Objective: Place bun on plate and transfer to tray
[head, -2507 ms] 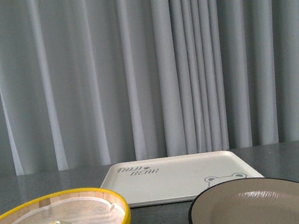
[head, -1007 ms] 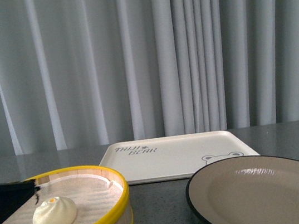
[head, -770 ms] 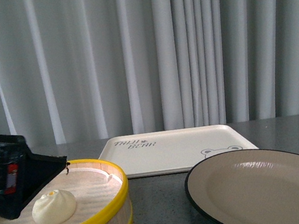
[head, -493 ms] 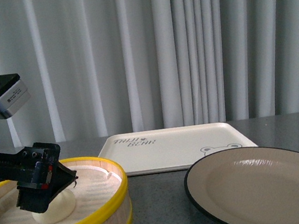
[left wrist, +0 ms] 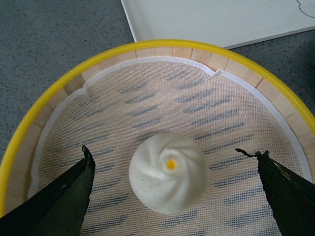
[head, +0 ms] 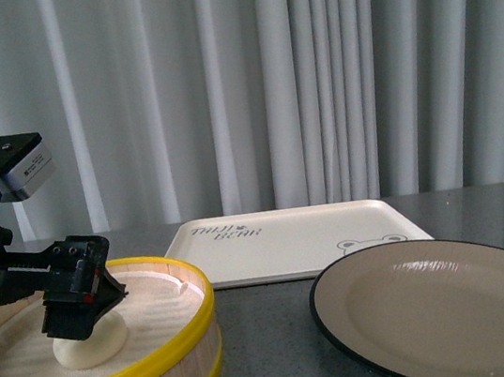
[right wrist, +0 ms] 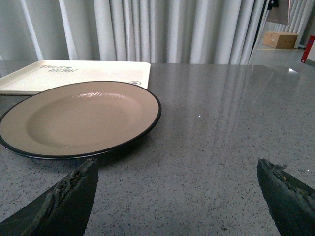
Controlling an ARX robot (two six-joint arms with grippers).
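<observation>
Our left tool (left wrist: 173,153) wide open, straddling bun (left wrist: 168,172), touching nothing: we line up squeeze from both sides. Bun sits in middle of basket (left wrist: 147,45) on cloth (left wrist: 147,101). Plate (head: 441,307) bare on desk (right wrist: 221,123) beside basket, nearer us than tray (head: 289,245), likely drop spot. Our right tool (right wrist: 176,163) open, empty, near plate; we guess for carrying.

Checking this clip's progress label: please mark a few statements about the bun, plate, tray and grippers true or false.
1. The bun lies inside the steamer basket. True.
2. The plate holds the bun. False: the plate is bare.
3. The left gripper has its jaws open on either side of the bun. True.
4. The plate sits on the tray. False: it rests on the table, nearer the robot than the tray.
5. The right gripper grips the plate. False: its jaws are open, apart from the plate.
</observation>
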